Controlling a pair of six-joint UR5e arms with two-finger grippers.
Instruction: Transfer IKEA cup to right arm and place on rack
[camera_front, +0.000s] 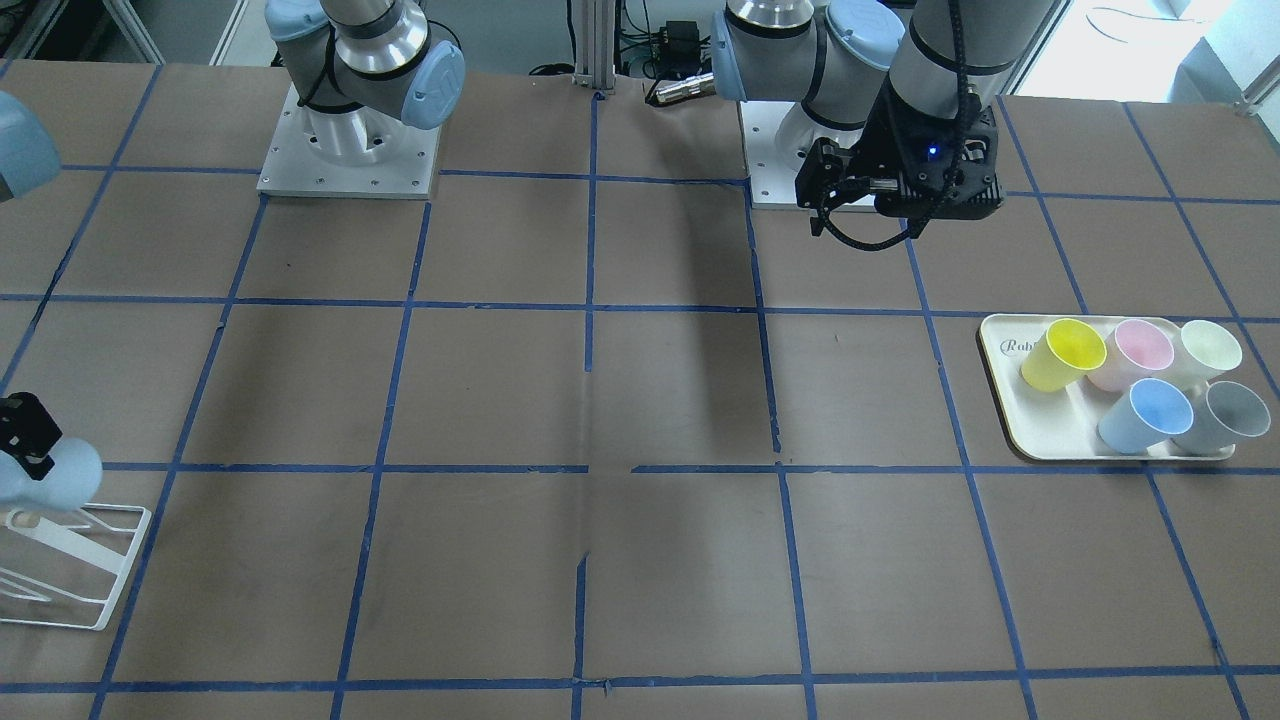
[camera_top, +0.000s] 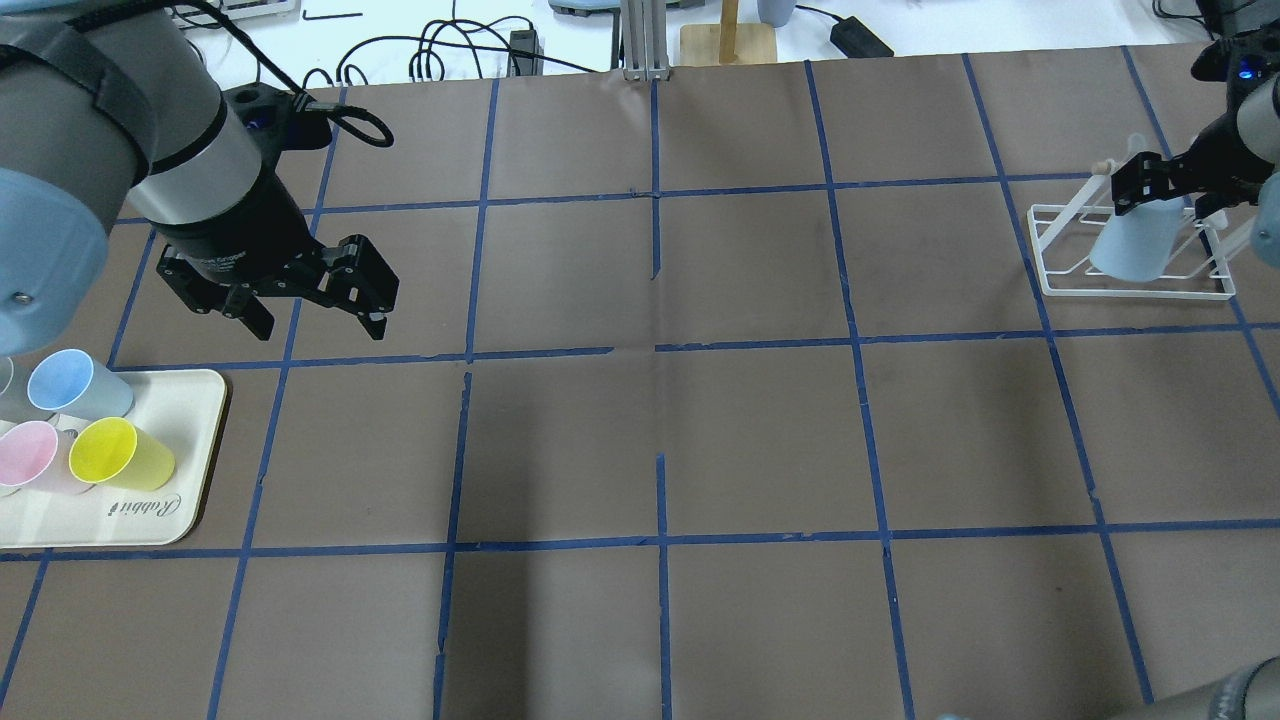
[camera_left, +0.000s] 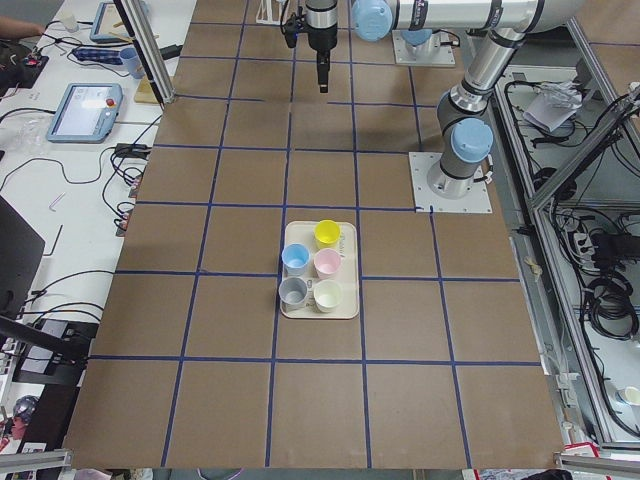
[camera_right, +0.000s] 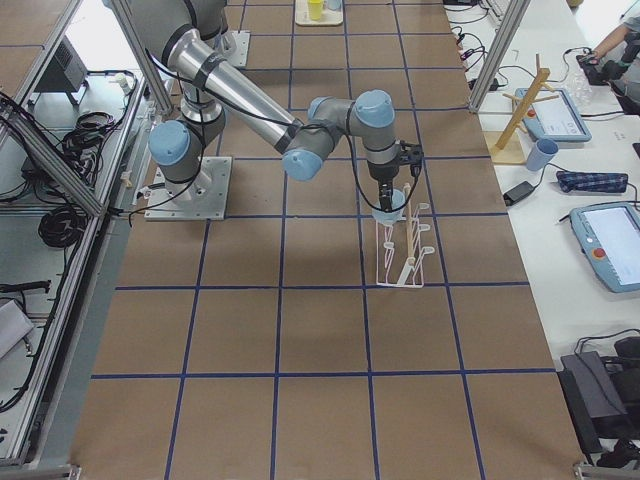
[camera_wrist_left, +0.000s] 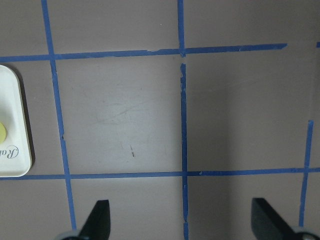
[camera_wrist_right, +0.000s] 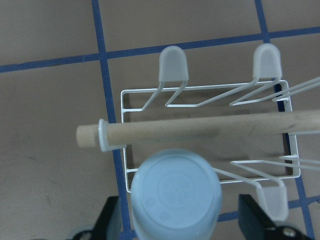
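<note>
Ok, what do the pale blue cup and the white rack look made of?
Pale blue tapered cup: probably plastic, matte, with moulded rings on its base. White wire rack: thin metal wire, seemingly white-coated, with translucent peg caps; the round rod looks like bare wood.

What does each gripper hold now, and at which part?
The left gripper is open and empty. The right gripper straddles the upturned base of the IKEA cup at the rack; it is not clamping it.
</note>
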